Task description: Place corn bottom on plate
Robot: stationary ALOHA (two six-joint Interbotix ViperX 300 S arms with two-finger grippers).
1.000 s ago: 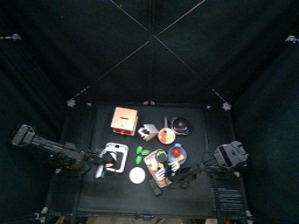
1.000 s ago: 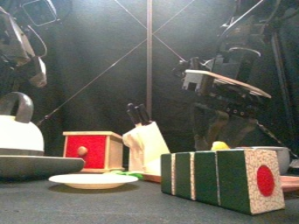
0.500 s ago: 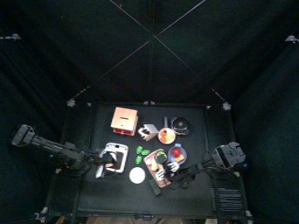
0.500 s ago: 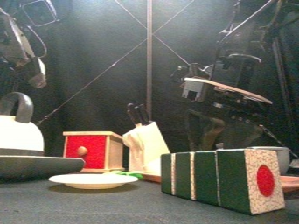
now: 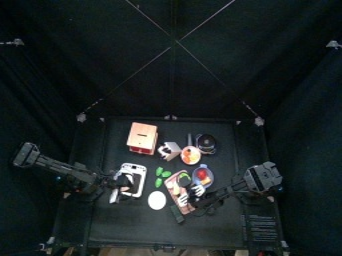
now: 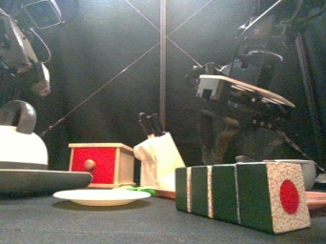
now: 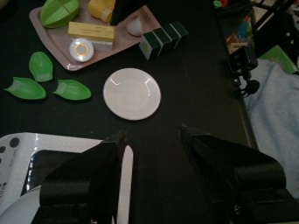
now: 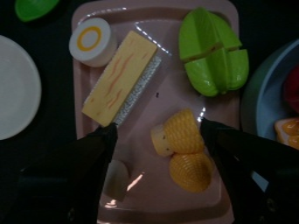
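Observation:
The yellow corn lies in two pieces (image 8: 177, 133) (image 8: 191, 171) on a pink tray (image 8: 152, 199); I cannot tell which piece is the bottom. My right gripper (image 8: 162, 144) hovers over the tray, open, with a jaw on either side of the corn and nothing held. The white plate (image 8: 14, 86) (image 7: 136, 93) (image 5: 158, 200) lies empty just beside the tray. My left gripper (image 7: 152, 140) rests open above a white appliance (image 7: 35, 166) at the table's left, short of the plate.
The tray also holds a green vegetable (image 8: 214, 51), an egg half (image 8: 90, 38) and a pale yellow slab (image 8: 121, 79). Green leaves (image 7: 35, 79) lie near the plate. A kettle (image 6: 19, 133), red box (image 6: 99, 164), knife block (image 6: 159, 157) and striped sushi roll block (image 6: 249, 193) stand around.
The right gripper's jaws have spread wider, and the right arm has shifted slightly above the tray. The left arm has not moved.

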